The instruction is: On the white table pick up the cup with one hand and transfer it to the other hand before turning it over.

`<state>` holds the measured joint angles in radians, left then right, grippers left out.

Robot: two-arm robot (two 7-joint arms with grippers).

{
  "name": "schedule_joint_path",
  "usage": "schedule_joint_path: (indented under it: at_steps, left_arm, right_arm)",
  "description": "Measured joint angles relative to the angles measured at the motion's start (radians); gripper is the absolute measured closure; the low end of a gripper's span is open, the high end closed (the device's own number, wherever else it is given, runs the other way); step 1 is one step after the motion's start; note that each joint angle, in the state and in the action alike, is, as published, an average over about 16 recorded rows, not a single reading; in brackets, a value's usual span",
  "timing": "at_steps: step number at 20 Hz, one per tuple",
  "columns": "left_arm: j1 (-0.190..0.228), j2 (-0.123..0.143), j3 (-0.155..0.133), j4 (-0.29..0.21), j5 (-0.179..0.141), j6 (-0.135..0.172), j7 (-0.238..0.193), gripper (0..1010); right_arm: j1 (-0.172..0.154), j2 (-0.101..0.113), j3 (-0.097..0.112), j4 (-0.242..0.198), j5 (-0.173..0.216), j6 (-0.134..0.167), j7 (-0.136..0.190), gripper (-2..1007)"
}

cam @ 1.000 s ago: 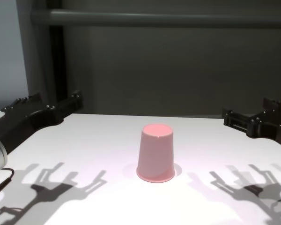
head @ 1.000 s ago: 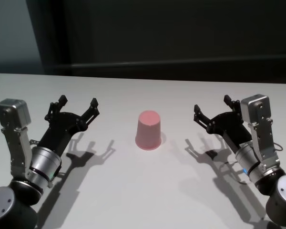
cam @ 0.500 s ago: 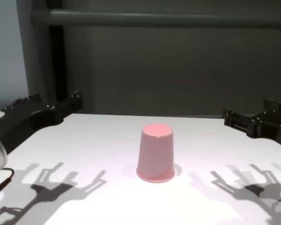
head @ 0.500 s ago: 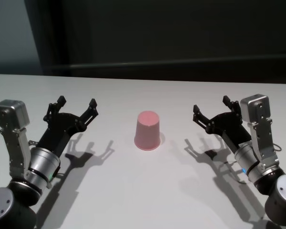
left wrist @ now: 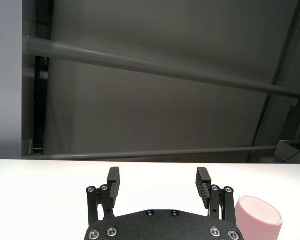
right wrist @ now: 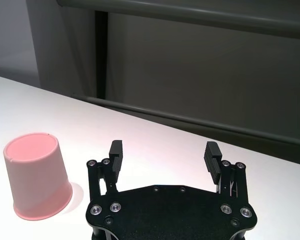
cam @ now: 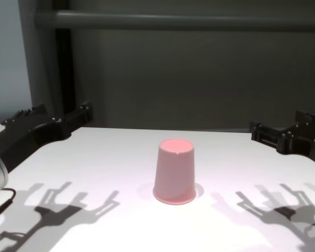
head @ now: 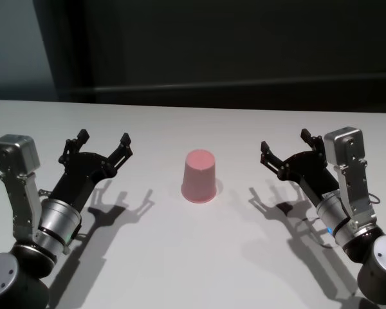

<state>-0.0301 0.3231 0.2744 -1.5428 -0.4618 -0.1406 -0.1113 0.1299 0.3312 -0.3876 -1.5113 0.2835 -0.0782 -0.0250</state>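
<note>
Both arms are hovering low with jaws spread wide.
The left gripper [head: 103, 147] is sitting at the near left, angling toward the far right; the right gripper [head: 288, 149] is sitting at the near right, angling toward the far left, both holding nothing.

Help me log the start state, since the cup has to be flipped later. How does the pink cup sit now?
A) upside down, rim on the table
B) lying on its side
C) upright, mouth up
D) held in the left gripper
A: the pink cup stands on its wide rim on the white table, closed base up.
</note>
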Motion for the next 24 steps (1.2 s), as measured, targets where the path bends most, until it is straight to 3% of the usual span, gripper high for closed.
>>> schedule_joint_path:
  at_steps: [24]
  left_arm:
    - [0.0,0.0,0.0,0.0,0.0,0.0,0.0,7]
  right_arm:
    - [0.001,0.002,-0.002,-0.002,-0.003,0.0,-0.003,3]
